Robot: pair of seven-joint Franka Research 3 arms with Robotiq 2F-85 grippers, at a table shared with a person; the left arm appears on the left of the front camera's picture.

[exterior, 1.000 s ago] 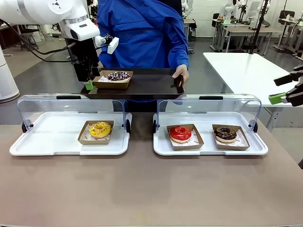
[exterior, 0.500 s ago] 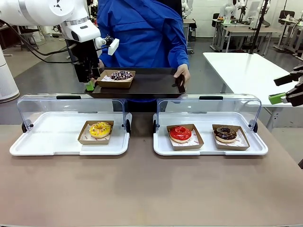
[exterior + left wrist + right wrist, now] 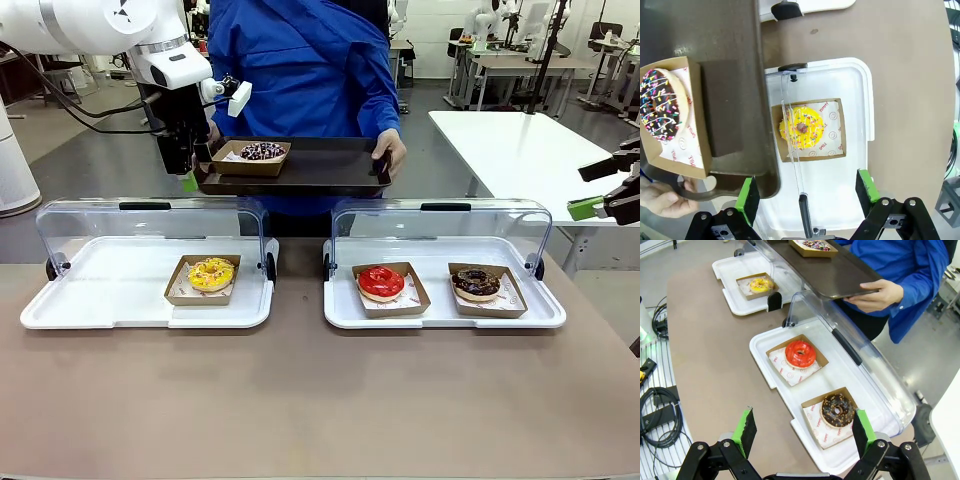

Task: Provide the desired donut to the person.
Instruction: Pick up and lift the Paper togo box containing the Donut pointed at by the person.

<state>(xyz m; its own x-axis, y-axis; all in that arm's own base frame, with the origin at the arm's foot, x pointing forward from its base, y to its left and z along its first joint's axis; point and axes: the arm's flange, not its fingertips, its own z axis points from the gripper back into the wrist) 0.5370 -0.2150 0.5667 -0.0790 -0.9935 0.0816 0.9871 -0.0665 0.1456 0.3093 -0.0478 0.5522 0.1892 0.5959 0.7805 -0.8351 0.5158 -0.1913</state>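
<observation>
So the sprinkled chocolate donut (image 3: 262, 151) is sitting in its little cardboard box at the left end of a dark tray (image 3: 330, 168). The person (image 3: 300, 70) in the blue shirt is holding that tray up over the far side of the bench (image 3: 300, 400), with the person's hand (image 3: 392, 152) gripping the right end. The robot's left hand (image 3: 186, 172) hangs right beside the tray's left edge, released, jaws spread wide with nothing in them. From the wrist cam the tray edge is close to one green pad (image 3: 748, 199), can't tell if they touch. Down on the bench are two white trays with clear lids flipped up. The left tray (image 3: 60, 305) has a yellow donut (image 3: 210, 273), and the right tray (image 3: 440, 315) has a red donut (image 3: 381, 283) and a dark chocolate donut (image 3: 477, 283) side by side, each in its own box. The robot's right hand (image 3: 804, 435) is off by the right end, released too, empty, well apart from the donuts.
</observation>
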